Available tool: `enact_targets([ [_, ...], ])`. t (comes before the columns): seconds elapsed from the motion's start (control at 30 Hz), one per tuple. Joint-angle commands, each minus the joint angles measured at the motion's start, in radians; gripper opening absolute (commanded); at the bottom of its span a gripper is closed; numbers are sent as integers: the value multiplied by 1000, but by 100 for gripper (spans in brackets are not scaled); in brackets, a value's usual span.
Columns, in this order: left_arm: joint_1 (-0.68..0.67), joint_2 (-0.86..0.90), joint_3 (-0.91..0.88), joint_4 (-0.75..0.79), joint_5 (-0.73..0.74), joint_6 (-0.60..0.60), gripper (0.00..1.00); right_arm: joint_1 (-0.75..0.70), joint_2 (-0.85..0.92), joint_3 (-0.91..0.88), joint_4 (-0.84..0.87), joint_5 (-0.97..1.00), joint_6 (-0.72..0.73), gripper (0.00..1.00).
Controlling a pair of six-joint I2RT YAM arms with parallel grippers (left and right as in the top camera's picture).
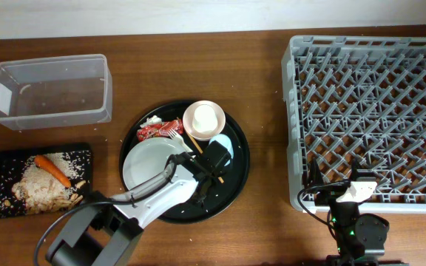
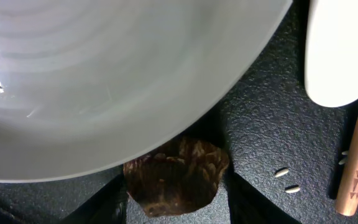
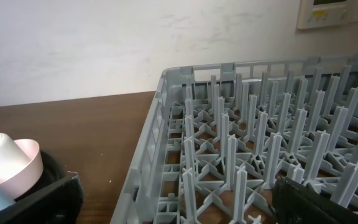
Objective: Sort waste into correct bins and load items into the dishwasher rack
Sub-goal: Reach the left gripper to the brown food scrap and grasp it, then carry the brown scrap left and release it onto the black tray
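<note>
I'm looking down on a brown wooden table (image 1: 257, 59), and the right wrist view shows a pale wall (image 3: 104, 43) behind it. The grey rack (image 1: 368, 118) fills the 3 o'clock side, its tines upright. The round tray (image 1: 240, 159) sits at centre. The clear tub (image 1: 50, 92) is at 10 o'clock. The black tray (image 1: 2, 166) is at 8 o'clock and holds the rice (image 1: 43, 188) with the carrot (image 1: 52, 170) lying across it. On the round tray the plate (image 1: 146, 162) takes the 8 o'clock part. The bowl (image 1: 203, 120) is at 12 with the cup (image 3: 2, 149) nested in it, and the blue cup (image 1: 228, 144) is just beside it toward 3. The wrapper (image 1: 157, 129) is at 11, touching the fork (image 1: 176, 137), and a chopstick (image 1: 202, 154) runs past the plate's edge. My left gripper (image 1: 211, 159) is down on the round tray at the plate's 3 o'clock rim, closing on a brown scrap (image 2: 176, 174), fingers (image 2: 98, 208) to either side. A few rice grains lie near it. My right gripper (image 1: 336, 185) hovers at the rack's 7 o'clock corner, jaws spread wide and holding nothing.
</note>
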Motion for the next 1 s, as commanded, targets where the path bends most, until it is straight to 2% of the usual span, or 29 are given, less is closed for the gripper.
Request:
enact_targets([
  [0.0,-3,8,-8,3,-14,-14,47,-5,-8,-5,-4,4,0,99],
  [0.2,-2,8,-8,5,-9,-13,37,-5,-8,-5,-4,5,0,99],
  [0.27,-2,-2,-7,1,5,-11,31,-5,-8,-5,-4,4,0,99],
  [0.67,-3,-233,-7,-2,46,56,29,-5,-8,-5,-4,5,0,99],
  [0.73,-2,-288,-7,-2,3,56,29,-5,-8,-5,-4,4,0,99],
  [0.83,16,-381,-7,-37,-219,56,29,-5,-8,-5,-4,4,0,99],
  [0.97,175,-423,-7,-50,-347,56,30,-5,-8,-5,-4,4,0,99],
])
